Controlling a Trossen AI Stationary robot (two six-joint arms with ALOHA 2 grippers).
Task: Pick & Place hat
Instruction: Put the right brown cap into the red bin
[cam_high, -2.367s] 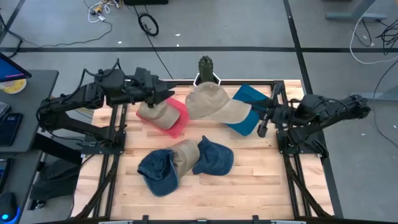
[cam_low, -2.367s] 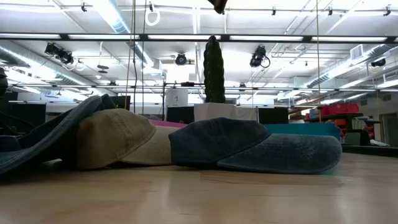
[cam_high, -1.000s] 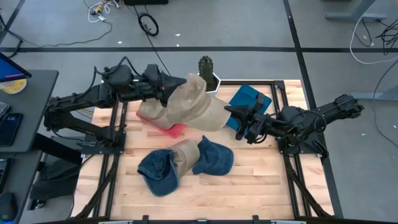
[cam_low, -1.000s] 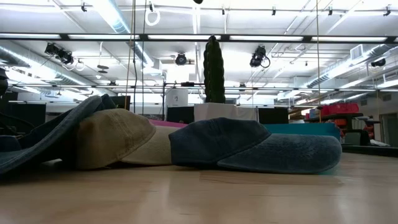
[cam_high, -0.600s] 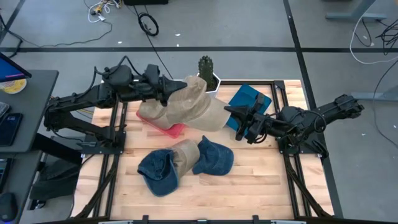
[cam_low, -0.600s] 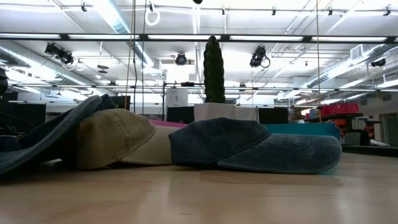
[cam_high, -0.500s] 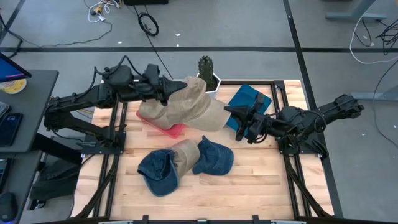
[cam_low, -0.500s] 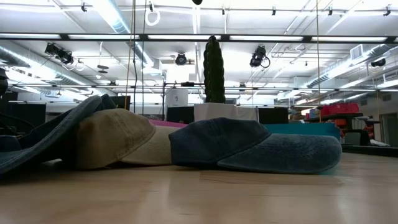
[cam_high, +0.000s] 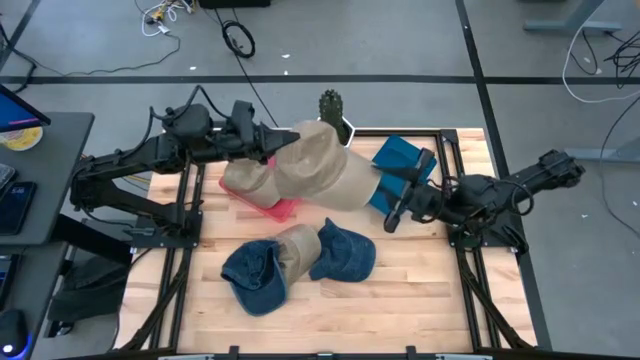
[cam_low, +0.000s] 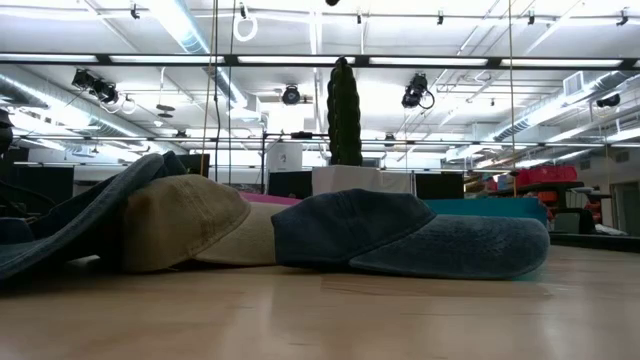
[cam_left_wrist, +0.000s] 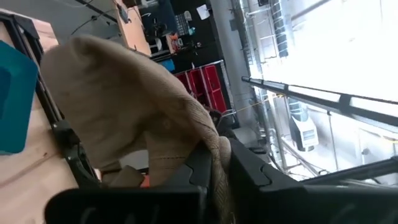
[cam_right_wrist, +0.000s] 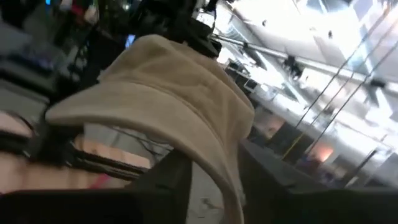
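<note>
The tan hat (cam_high: 318, 170) has shifted toward the right arm since a second ago, as the right gripper (cam_high: 394, 212) slackened and drew back a little; its fingers now straddle the brim loosely, parted; the left gripper (cam_high: 272, 150) is clamped on the hat's back edge, holding it above the counter (cam_high: 400, 290); the handover looks nearly done, leaving placement to the left arm.
</note>
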